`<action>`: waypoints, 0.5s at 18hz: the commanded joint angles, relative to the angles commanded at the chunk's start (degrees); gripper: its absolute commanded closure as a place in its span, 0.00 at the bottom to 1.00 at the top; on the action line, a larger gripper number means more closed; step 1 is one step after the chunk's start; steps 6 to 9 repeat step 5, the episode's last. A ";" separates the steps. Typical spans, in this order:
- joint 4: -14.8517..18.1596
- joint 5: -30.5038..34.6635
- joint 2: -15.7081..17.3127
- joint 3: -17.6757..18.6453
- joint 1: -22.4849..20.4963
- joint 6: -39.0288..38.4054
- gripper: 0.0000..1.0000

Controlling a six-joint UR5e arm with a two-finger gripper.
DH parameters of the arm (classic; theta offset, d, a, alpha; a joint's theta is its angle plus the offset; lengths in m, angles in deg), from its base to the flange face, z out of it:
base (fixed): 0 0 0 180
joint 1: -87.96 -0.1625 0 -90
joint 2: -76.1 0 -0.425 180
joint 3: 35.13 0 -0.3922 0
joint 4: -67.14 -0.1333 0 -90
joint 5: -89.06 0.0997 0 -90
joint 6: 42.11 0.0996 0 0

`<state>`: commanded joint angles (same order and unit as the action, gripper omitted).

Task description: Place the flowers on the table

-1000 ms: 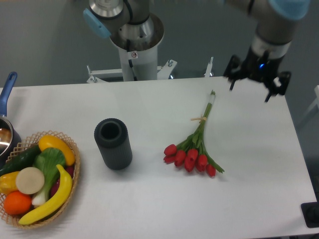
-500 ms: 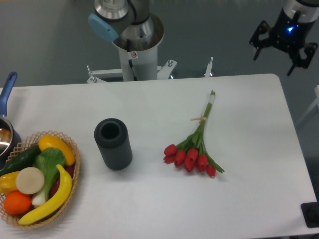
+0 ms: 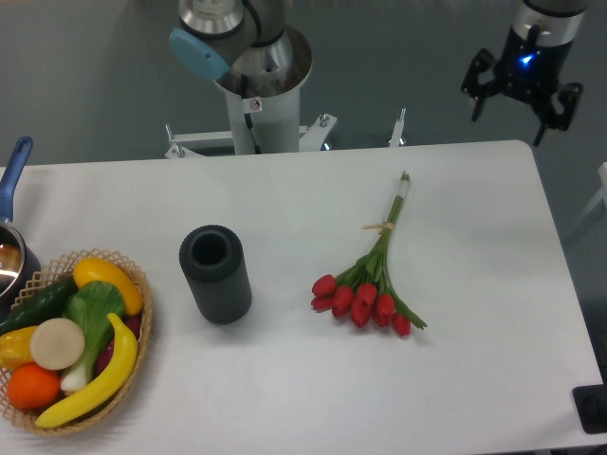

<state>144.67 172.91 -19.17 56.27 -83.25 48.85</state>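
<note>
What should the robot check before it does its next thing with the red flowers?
1. Bunch of red tulips with green stems lying flat on the large white table: ok.
2. Tan string around the stems: ok.
3. Black two-finger gripper empty, jaws spread: ok.
4. Gripper clear of the tulips, beyond the table's far right corner: ok.
5. Dark ribbed cylinder vase upright, apart from the tulips: ok.
6. Whether the tulips might roll: cannot tell.

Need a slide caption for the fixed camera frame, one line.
Flowers lie flat on the table beside a vase; open hand hangs above the far right corner.
</note>
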 joint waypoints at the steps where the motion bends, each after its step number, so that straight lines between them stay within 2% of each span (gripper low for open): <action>1: 0.00 0.00 0.18 0.53 0.00 0.00 0.00; 9: -0.26 -0.18 0.18 0.88 -0.18 0.00 0.00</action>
